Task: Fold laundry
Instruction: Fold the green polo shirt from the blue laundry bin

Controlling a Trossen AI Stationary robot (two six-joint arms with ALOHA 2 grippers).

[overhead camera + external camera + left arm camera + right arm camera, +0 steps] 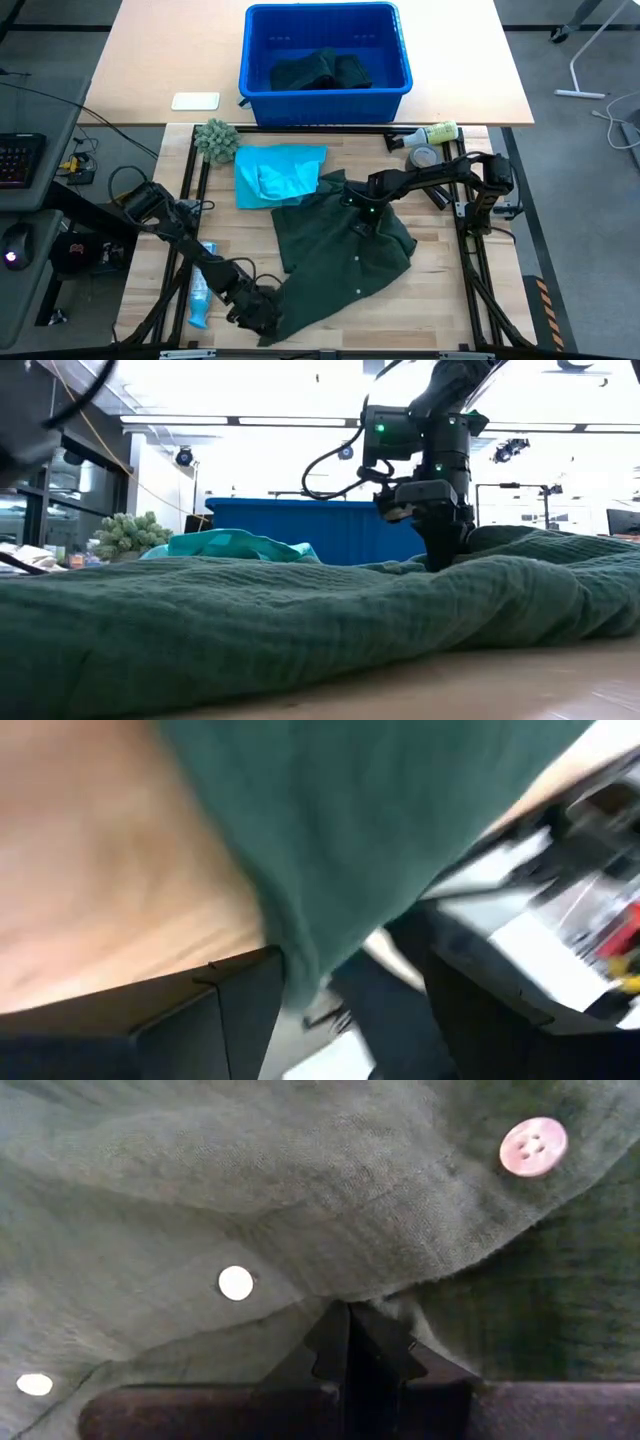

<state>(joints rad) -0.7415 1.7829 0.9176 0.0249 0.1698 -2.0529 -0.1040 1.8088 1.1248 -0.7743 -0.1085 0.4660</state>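
A dark green buttoned shirt [345, 240] lies spread and rumpled on the table's middle; in the low view it fills the foreground [300, 620]. A turquoise garment [280, 175] lies bunched at its far-left side [230, 544]. My right gripper [358, 206] stands on the shirt's far part, shut on it [348, 1320]. My left gripper [262, 312] is at the shirt's near-left corner, open; the corner's edge [300, 960] hangs between its fingers, close to one finger [245, 1010]. My right gripper pinches a raised fold of the shirt's button strip [330, 1285] between its two shut fingers, coming from above and pointing down [440, 540]. The rest of the shirt lies slack on the table. My left gripper: whether the cloth edge touches its finger, I cannot tell.
A blue bin [325, 95] with dark cloth inside [322, 70] stands beyond the work frame. A fuzzy grey-green ball [215, 140], a yellow-capped bottle [430, 133] and a round tin [424, 156] sit along the far rail. A light blue bottle [200, 290] lies near the left arm.
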